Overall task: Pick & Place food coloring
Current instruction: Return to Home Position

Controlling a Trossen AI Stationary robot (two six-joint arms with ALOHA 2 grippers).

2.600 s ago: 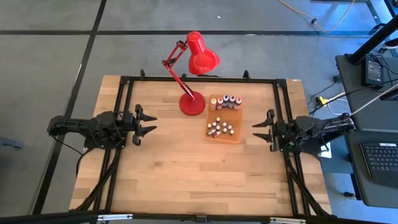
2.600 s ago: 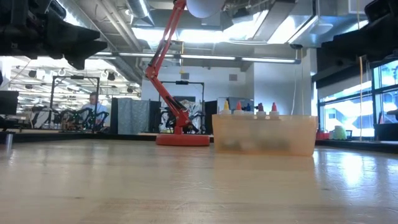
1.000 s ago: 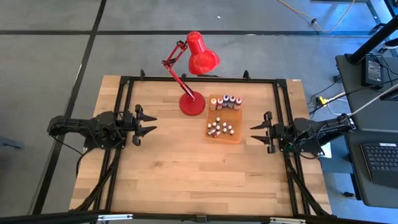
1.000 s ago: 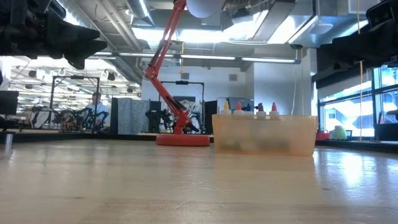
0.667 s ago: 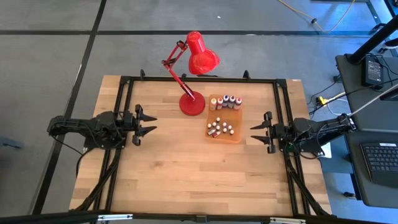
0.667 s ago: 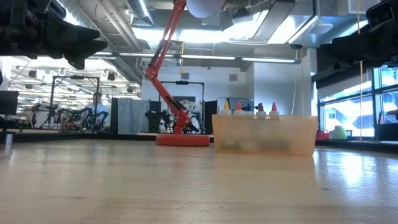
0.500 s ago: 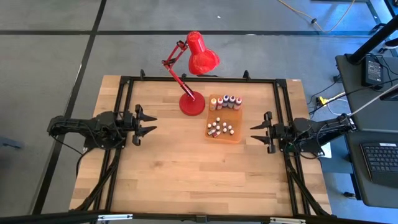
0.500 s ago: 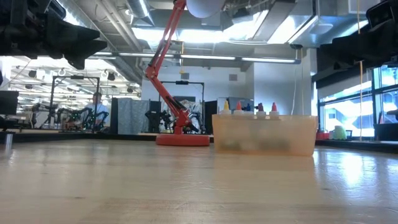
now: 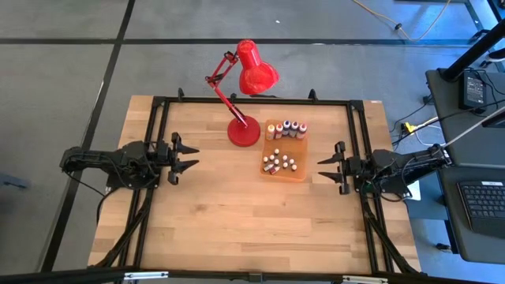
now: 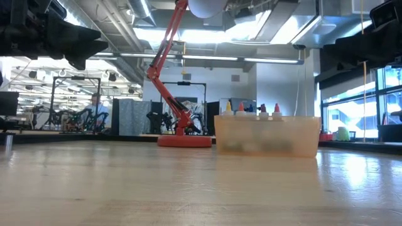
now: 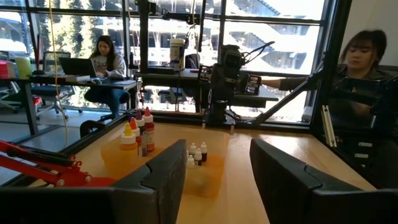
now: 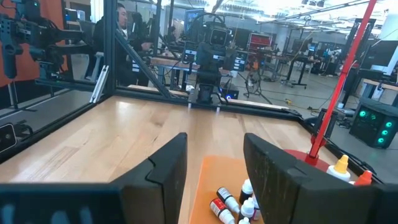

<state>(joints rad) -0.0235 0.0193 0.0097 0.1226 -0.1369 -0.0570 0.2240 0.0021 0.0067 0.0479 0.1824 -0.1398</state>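
From my console, the red desk lamp (image 9: 244, 132) is the nearest neighbour to the work. Its round base sits at 12 o'clock on the wooden table (image 9: 237, 229), just beside the orange bin (image 9: 297, 148), and its jointed arm leans out past the far edge. A black metal frame (image 9: 252, 101) rims the tabletop.

All the food coloring I can see is in that bin, at about 1 o'clock from the table's centre. The taller bottles (image 9: 286, 128), with pointed caps, stand in a row along its far side. The small white-capped bottles (image 9: 279, 164) cluster at its near side, and some of them look tilted in the right wrist view. The bin is a translucent, shallow plastic rectangle, and the caps poke above its rim in the low view.

The left gripper (image 9: 193, 157) hangs at 9 o'clock, released and holding nothing. The right gripper (image 9: 321, 169) hangs at 3 o'clock near the bin, fingers likewise spread apart and empty.

Beyond the table, a person (image 11: 106, 56) sits at a laptop.
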